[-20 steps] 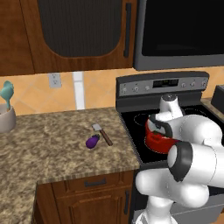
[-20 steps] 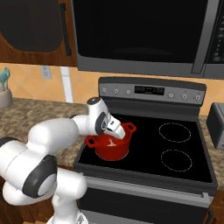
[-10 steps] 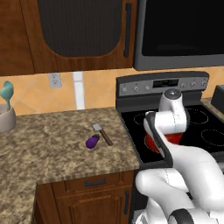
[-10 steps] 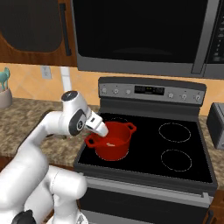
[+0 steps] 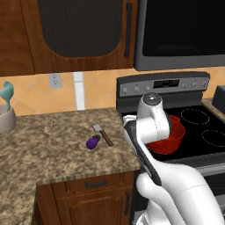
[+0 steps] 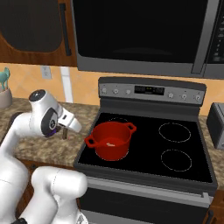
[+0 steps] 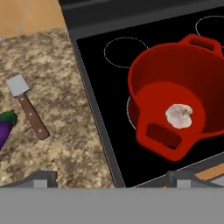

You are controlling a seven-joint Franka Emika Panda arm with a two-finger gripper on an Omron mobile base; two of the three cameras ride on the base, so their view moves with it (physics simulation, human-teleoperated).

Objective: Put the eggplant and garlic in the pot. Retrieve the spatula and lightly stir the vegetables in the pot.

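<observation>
Arm has swung left off the pot (image 7: 175, 96), garlic (image 7: 179, 115) inside, fingers (image 7: 43, 178) spread empty; next, I'd drop squarely over the eggplant (image 5: 92, 142) on the bench (image 5: 52, 149), clear of the spatula (image 5: 102, 133).

Glossy white rounded arm segments, dark grey joint bands, round grey cap on one joint

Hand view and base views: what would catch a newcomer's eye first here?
The bright red pot on the stove's front left burner stands out first, with the pale garlic lying on its bottom. Next comes the granite counter to the left of the stove, where the purple eggplant lies beside the spatula.
</observation>
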